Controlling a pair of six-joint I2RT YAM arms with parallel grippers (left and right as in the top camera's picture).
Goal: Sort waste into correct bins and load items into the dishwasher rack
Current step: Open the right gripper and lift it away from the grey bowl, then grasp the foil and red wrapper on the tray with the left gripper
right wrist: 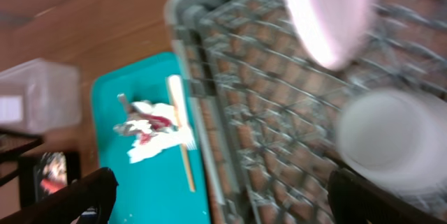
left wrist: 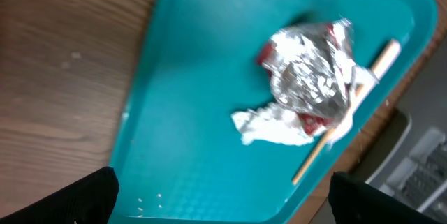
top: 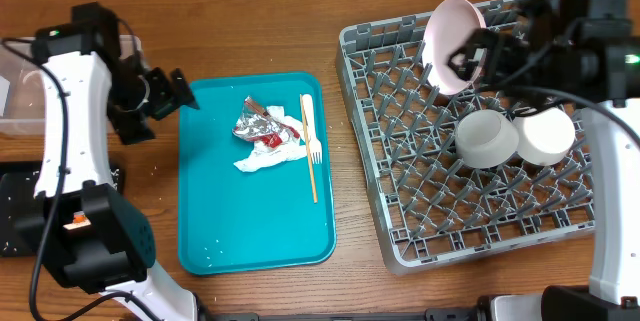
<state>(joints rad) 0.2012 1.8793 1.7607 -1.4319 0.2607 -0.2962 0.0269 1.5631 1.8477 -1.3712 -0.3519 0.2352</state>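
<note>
Overhead view: the pink-white plate [top: 452, 41] stands on edge between the pegs at the far corner of the grey rack [top: 470, 201], on the side nearest the teal tray [top: 255, 231]. Near the rack's middle a white bowl [top: 487, 138] and a second white bowl [top: 547, 134] sit side by side, touching.

The right hand [top: 478, 58] is just beside the plate, over the rack. Contact cannot be judged from above. In the right wrist view this hand [right wrist: 223, 196] has its fingers spread wide with nothing between them, and the plate [right wrist: 327, 15] is apart from them.

On the teal tray lie a crumpled foil wrapper [top: 262, 124], a crumpled white napkin [top: 265, 159] touching it, and, just beside both, a white fork [top: 311, 131] lying alongside a wooden stick [top: 313, 183].

The left hand [top: 178, 91] hovers at the tray's far left corner. In the left wrist view this hand [left wrist: 223, 203] is wide open and empty, off to the left of the wrapper [left wrist: 311, 70].

A clear tub [top: 20, 91] and a black tray [top: 12, 196] sit at the counter [top: 350, 261] edge, left of the teal tray and partly hidden by the left arm.
</note>
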